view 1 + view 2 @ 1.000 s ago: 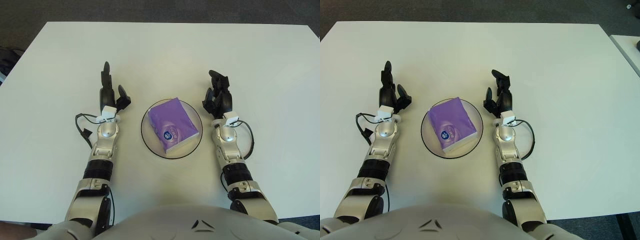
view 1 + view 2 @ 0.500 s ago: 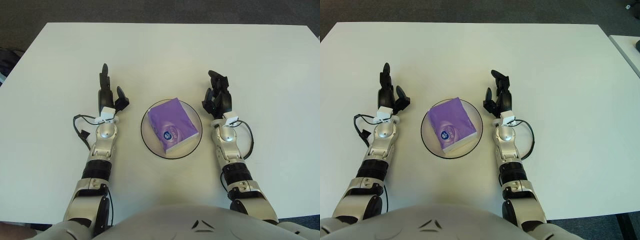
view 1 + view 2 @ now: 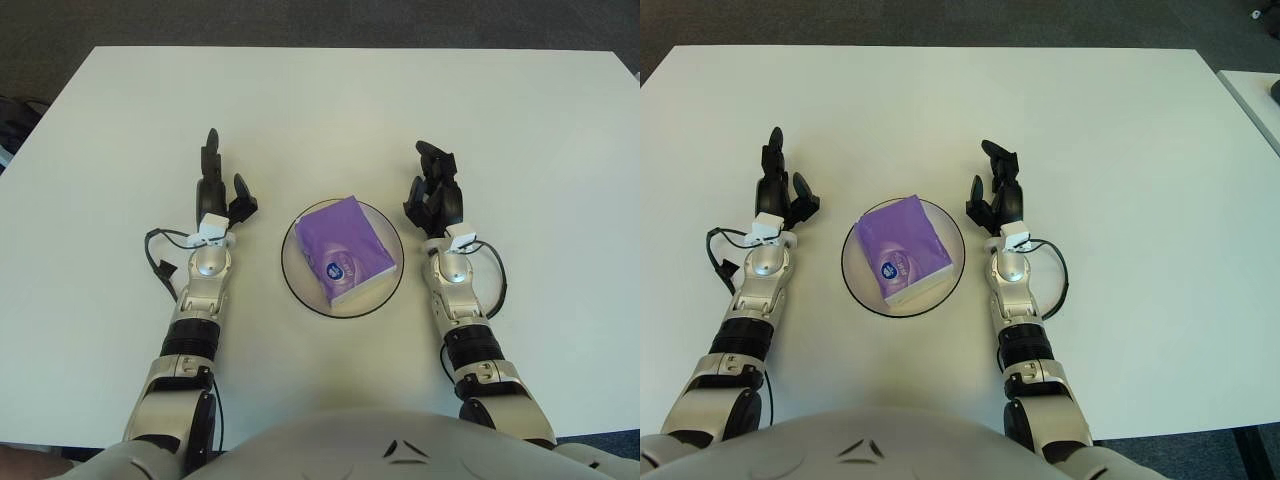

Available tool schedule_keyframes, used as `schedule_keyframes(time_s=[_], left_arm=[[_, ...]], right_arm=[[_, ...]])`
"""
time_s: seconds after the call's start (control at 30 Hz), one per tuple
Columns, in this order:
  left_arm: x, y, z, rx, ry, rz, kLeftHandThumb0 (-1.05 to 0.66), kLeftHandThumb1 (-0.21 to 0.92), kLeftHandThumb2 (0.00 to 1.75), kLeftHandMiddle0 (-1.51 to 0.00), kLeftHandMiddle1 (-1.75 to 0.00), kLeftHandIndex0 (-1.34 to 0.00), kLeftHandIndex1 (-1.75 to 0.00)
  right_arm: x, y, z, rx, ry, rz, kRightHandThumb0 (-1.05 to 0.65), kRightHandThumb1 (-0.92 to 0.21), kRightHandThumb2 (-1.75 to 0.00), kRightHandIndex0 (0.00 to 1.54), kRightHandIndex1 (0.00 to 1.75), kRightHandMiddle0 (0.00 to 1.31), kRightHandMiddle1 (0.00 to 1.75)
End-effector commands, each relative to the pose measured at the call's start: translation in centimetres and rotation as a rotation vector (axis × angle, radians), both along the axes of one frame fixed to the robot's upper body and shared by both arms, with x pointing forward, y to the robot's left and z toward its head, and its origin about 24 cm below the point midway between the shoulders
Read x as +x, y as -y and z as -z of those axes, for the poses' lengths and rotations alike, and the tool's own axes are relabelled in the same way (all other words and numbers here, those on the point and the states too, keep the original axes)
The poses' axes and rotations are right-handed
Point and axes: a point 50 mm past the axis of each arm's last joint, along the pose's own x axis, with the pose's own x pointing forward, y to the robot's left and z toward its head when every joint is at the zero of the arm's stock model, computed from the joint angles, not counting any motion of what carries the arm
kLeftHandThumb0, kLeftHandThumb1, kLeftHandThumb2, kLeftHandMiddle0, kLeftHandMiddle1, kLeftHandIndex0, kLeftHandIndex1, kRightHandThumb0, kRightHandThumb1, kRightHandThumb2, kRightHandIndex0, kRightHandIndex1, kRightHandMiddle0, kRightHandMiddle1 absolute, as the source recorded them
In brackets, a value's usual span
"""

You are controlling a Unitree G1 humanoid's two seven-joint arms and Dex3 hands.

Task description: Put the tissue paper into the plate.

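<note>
On the plate purple tissue paper, left hand and right hand flanking, fingers spread, empty

An office or lab room, judging by the plain white table (dark carpet beyond it).
</note>
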Motion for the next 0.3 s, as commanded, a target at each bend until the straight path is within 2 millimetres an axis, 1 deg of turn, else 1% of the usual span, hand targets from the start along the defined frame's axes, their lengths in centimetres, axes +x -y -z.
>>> schedule_keyframes(time_s=[0.0,0.27], left_arm=[[-2.24,-0.58,4.01,0.012,-0.145,0.015,-0.82,0.92,1.06,-0.02,-0.01,0.00,-0.26],[-2.55,-0.30,4.35,0.030,-0.158,0.050,-0.83,0.92,1.06,-0.03,-0.01,0.00,-0.27]], right_arm=[[-6.64,1.77,10.43,-0.012,-0.449,0.094,-0.60,-0.92,-0.83,0.23,0.26,0.00,0.76],[-6.75,1.87,10.05,-0.023,-0.414,0.150,-0.59,-0.92,-0.83,0.22,0.25,0.00,0.73]])
